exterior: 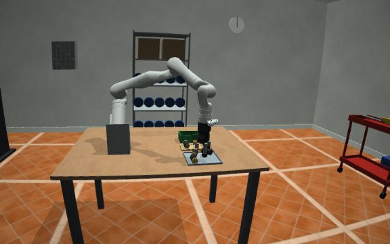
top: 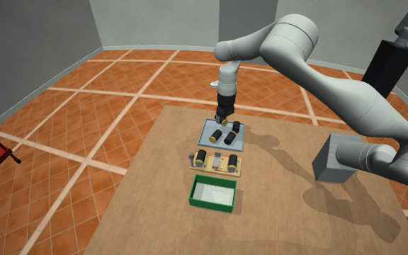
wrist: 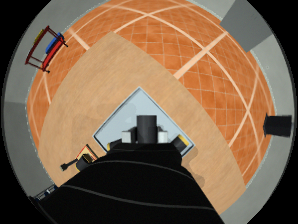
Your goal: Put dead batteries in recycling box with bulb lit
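My gripper (top: 223, 120) is down at the far edge of the grey tray (top: 222, 137) and is shut on a black battery with a yellow end (top: 224, 122). That battery also shows in the wrist view (wrist: 147, 129) between the fingers. Three more batteries lie on the tray (top: 215, 135), (top: 230, 137), (top: 236, 126). The wooden holder (top: 216, 163) in front of the tray carries two batteries (top: 200, 157), (top: 232, 162). The green recycling box (top: 213, 193) stands upright on the table in front of the holder, with nothing visible inside. I cannot make out the bulb's state.
A grey block (top: 335, 159) stands on the table's right side by the arm's base. A red cart (exterior: 378, 149) stands on the floor off to one side. The tray lies near the table's far edge.
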You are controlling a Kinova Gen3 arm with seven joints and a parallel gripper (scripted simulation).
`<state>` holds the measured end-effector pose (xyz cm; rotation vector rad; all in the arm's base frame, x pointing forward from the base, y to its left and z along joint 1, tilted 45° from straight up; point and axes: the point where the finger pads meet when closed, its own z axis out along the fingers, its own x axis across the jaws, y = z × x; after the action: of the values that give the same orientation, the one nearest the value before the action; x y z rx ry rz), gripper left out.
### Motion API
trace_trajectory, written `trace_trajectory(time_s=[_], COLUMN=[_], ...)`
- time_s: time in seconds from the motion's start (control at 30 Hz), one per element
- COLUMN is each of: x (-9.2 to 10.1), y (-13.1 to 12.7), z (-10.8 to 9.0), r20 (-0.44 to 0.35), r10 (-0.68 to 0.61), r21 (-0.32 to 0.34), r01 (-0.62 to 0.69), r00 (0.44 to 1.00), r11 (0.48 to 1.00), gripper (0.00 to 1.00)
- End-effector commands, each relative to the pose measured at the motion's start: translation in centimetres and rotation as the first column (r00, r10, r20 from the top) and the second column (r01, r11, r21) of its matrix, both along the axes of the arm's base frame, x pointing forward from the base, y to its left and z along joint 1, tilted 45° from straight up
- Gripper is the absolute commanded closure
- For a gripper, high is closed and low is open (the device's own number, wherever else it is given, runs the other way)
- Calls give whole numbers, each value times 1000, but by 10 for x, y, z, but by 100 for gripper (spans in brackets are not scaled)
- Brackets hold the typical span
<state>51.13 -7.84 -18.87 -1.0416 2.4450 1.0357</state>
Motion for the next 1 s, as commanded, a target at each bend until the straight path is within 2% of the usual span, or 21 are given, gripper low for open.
trace_trajectory(time_s=[0.0, 0.23, 0.5, 0.7, 0.97], x=[2, 2, 3, 3, 3], y=[-3, -8, -53, -64, -65], z=[3, 8, 51, 63, 63], r20=[5, 5, 5, 5, 5], r10=[-3, -3, -3, -3, -3], r21=[-3, -3, -3, -3, -3], r01=[3, 3, 3, 3, 3], r00=[1000, 1000, 1000, 1000, 1000], r11=[1000, 1000, 1000, 1000, 1000], gripper=[43, 43, 43, 43, 43])
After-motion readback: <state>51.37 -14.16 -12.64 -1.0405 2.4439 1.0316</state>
